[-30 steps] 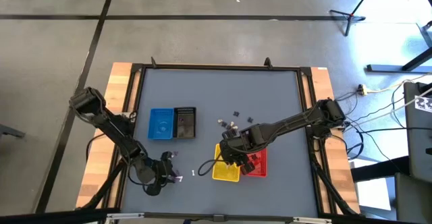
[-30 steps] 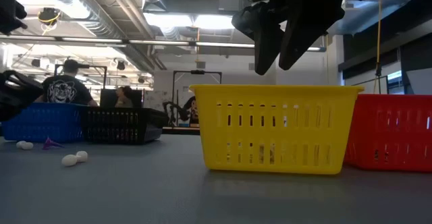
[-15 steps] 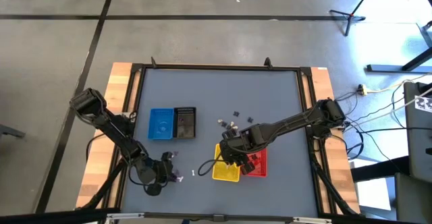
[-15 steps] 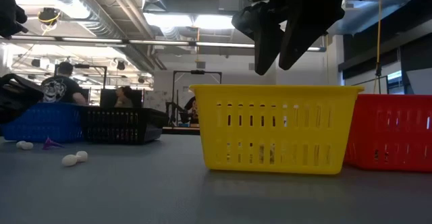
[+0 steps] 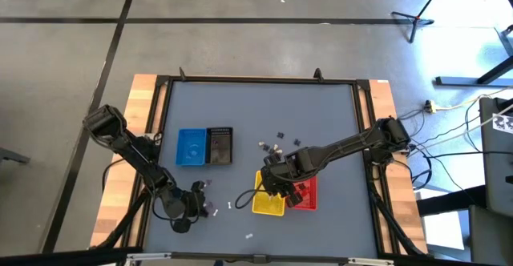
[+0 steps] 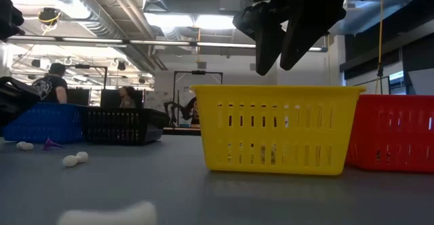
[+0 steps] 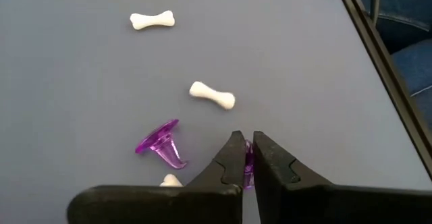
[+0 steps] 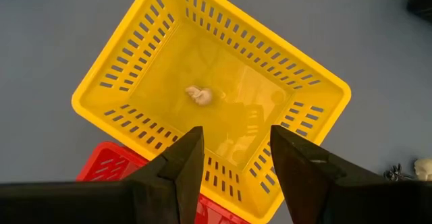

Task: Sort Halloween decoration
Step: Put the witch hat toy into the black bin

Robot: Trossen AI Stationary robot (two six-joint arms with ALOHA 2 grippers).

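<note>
My left gripper (image 7: 244, 158) is pinching shut on a purple trinket (image 7: 248, 169), low over the table (image 7: 81, 82). A purple cone (image 7: 160, 143) is lying tipped beside it; two white bones (image 7: 212, 95) are lying flat beyond, long axes crosswise. My right gripper (image 8: 235, 158) is hanging open above the yellow basket (image 8: 121, 62), where its wrist view is showing one pale trinket (image 8: 199, 96) inside.

yellow basket (image 8: 270, 82), purple trinket (image 7: 162, 143), white bones (image 7: 212, 94)
</note>
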